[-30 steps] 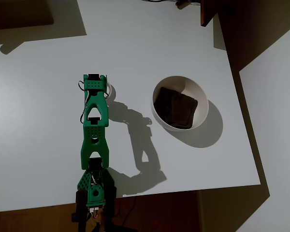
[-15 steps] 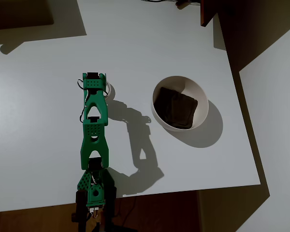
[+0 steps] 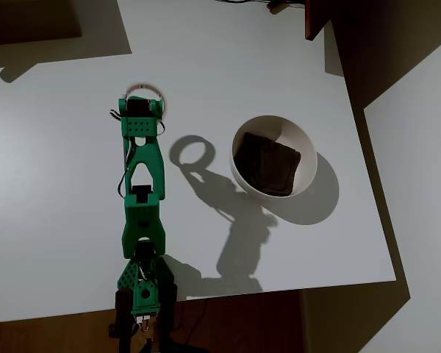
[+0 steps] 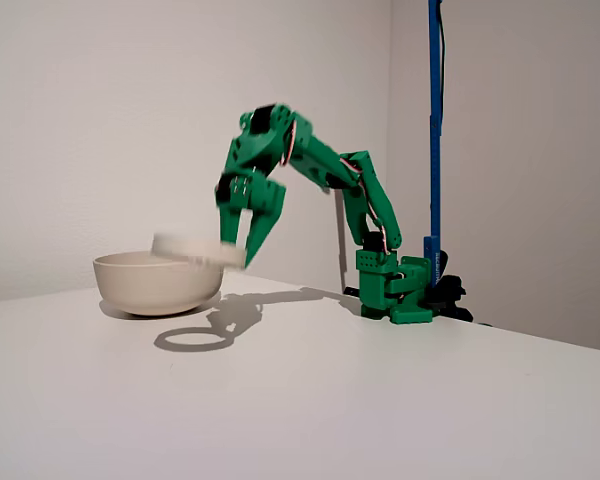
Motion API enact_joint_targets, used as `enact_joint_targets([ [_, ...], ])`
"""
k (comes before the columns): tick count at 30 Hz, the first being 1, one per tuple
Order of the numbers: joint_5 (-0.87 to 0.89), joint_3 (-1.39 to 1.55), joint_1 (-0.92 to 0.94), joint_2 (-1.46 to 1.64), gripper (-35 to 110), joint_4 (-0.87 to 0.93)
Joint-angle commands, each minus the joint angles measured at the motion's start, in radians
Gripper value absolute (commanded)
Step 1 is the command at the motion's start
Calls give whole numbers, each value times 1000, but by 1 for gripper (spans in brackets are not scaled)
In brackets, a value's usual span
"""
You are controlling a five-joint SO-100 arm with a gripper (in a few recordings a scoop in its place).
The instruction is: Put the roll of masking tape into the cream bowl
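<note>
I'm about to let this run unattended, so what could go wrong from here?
The roll of masking tape hangs off the tip of the gripper, held at one edge and blurred with motion; it could slip free. It rides close to the height of the cream bowl's rim, so it may clip it. In the overhead view the tape is well left of the bowl.

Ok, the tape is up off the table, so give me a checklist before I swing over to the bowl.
1. Off-white ring of masking tape held in green gripper: ok.
2. Tape clear of white table; its ring shadow lies apart below: ok.
3. Tape above rim height of round cream bowl: marginal, cannot tell.
4. Grip firmness: cannot tell, tape is blurred.
5. Bowl upright, with only a dark brown pad inside: ok.
6. Path between tape and bowl free: ok.
</note>
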Motion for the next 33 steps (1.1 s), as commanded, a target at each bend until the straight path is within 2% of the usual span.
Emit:
enact_joint_targets([
  [1,2,-92,11,313,-8,48],
  [14,0,-91,98,681,-8,110],
  [22,-60,-89,310,661,-8,21],
  [33,-183,-89,652,425,-8,-181],
])
